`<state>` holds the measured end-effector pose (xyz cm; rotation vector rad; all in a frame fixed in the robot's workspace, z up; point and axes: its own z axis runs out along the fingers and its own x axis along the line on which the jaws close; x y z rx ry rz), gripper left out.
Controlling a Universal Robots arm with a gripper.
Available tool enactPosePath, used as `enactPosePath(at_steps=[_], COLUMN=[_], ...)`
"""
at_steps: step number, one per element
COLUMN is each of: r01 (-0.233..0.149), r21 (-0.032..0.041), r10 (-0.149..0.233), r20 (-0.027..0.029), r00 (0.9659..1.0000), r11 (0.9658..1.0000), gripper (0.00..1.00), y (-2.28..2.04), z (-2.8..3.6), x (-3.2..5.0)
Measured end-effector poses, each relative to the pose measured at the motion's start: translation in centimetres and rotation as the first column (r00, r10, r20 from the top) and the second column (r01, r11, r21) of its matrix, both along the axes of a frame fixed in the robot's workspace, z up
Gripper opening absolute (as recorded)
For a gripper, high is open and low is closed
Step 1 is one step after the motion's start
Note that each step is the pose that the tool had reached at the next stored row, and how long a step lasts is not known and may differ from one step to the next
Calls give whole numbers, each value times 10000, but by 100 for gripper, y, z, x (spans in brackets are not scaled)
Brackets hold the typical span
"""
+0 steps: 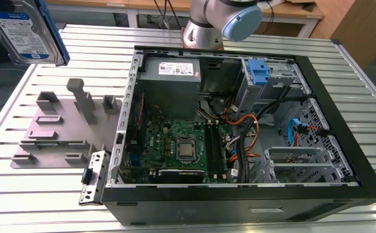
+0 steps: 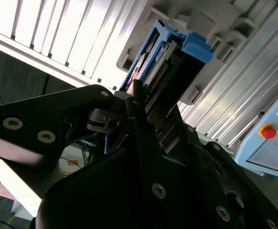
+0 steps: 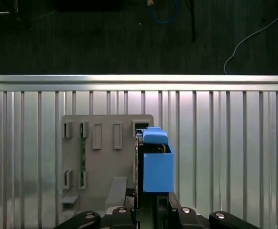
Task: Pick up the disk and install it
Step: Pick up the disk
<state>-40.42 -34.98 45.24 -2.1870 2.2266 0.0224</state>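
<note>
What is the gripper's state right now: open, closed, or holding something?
Gripper: closed, holding the disk.

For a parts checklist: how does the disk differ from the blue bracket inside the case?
The disk is a silver drive with a white-and-blue label; the blue bracket is bare plastic. The gripper clamps the disk outside the case; the bracket sits inside it. Both show blue plastic.
</note>
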Motion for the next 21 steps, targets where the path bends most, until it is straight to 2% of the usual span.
enactPosePath(at_steps=[3,16,21], r01=[0,1,1], r21=[1,0,0], r10=[0,-1,-1], r20=[0,0,0], r00=[10000,10000,10000], r11=[10000,10000,10000], gripper=[35,35,35], y=[0,0,0], z=[40,47,133], x=[0,16,17])
